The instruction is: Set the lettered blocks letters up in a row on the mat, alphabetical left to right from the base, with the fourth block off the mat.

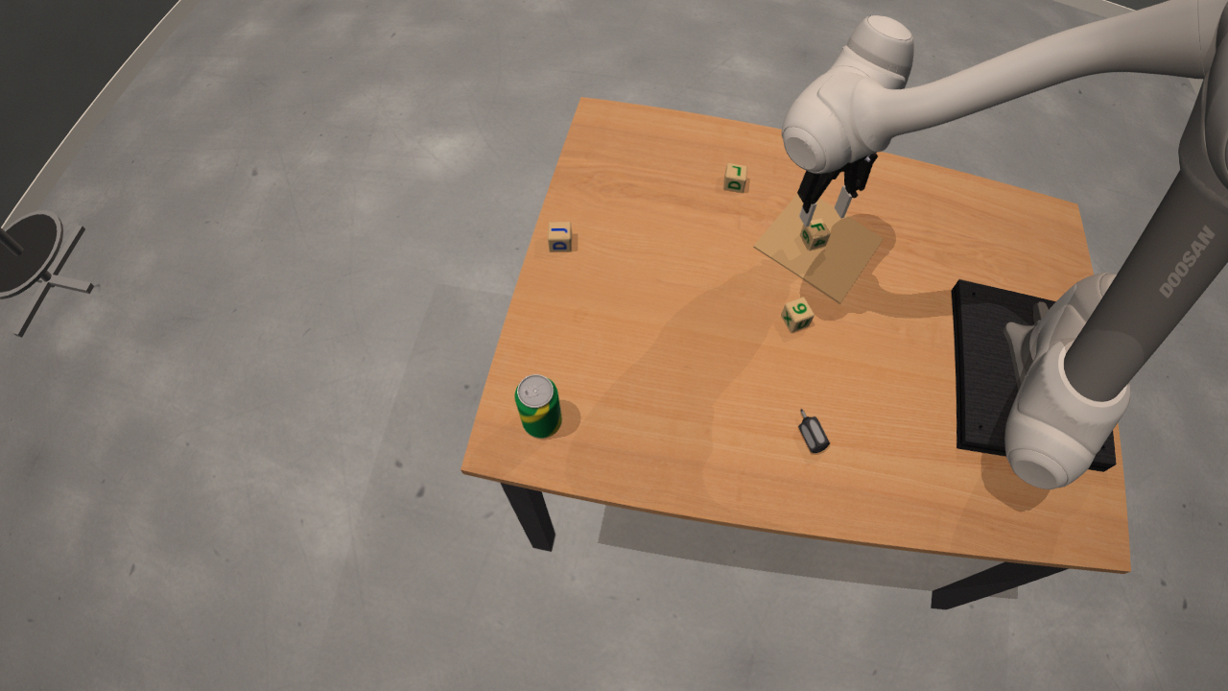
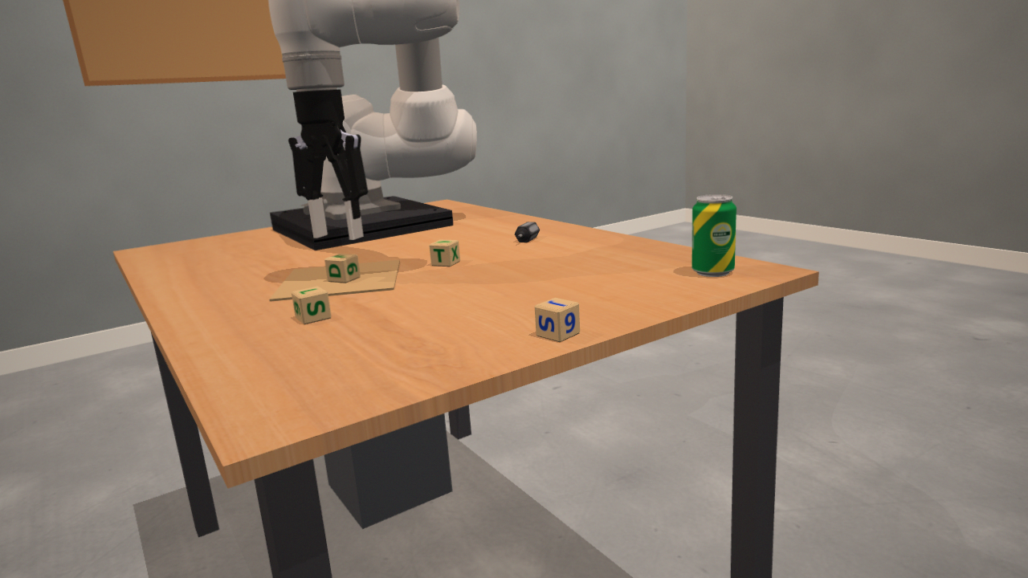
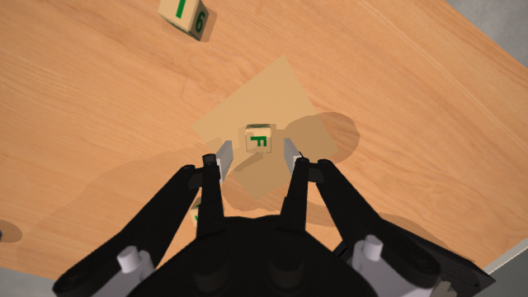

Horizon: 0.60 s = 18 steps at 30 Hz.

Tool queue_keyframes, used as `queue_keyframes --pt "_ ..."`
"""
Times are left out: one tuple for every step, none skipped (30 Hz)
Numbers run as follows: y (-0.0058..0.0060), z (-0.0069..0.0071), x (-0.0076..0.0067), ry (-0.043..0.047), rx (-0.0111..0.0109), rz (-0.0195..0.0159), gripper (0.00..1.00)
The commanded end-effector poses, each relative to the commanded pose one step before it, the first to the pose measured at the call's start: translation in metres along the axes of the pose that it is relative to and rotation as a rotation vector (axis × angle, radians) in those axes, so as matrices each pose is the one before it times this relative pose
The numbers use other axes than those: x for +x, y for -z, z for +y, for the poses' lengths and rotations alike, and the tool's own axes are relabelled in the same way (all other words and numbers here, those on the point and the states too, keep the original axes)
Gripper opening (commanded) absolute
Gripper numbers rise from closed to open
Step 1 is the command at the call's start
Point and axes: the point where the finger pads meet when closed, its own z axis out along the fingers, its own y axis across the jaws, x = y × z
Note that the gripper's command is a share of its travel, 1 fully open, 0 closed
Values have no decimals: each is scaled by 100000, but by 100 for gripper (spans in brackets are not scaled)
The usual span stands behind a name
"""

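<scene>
A tan mat (image 1: pixel 819 249) lies on the wooden table. A block with a green F on top (image 1: pixel 814 233) sits near the middle of the mat; it also shows in the wrist view (image 3: pixel 258 139). My gripper (image 1: pixel 822 210) is open and empty, above the F block, its fingers to either side of the block but higher up. A block with a green L on top (image 1: pixel 735 177) lies off the mat to the far left (image 3: pixel 183 14). A block with a 9 on top (image 1: pixel 797 314) stands just off the mat. A blue-lettered block (image 1: pixel 559 235) lies far away near the table's edge.
A green and yellow can (image 1: pixel 537 406) stands at a far table corner. A small dark object (image 1: pixel 812 432) lies on the table. The black base plate (image 1: pixel 987 369) carries the arm.
</scene>
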Motion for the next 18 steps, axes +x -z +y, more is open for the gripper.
queue_keyframes --pt "-279 -26 33 -12 83 62 53" --pt "-151 2 1 0 0 0 53" --pt "-148 2 1 0 0 0 53" --pt "-144 2 1 0 0 0 53" --pt "-138 1 1 0 0 0 53" --pt "-132 1 1 0 0 0 53" --pt "-126 2 1 0 0 0 53" --pt "-120 2 1 0 0 0 53" --pt "-112 1 1 0 0 0 53" --pt "-105 1 1 0 0 0 53" --pt "-98 1 1 0 0 0 53" --pt "-91 1 0 0 0 0 53" --pt "-82 1 1 0 0 0 53" --pt "-74 1 1 0 0 0 53" --pt "0 0 0 0 0 0 53" --pt "0 0 0 0 0 0 53" --pt "-66 1 1 0 0 0 53" --pt "-59 1 0 0 0 0 53"
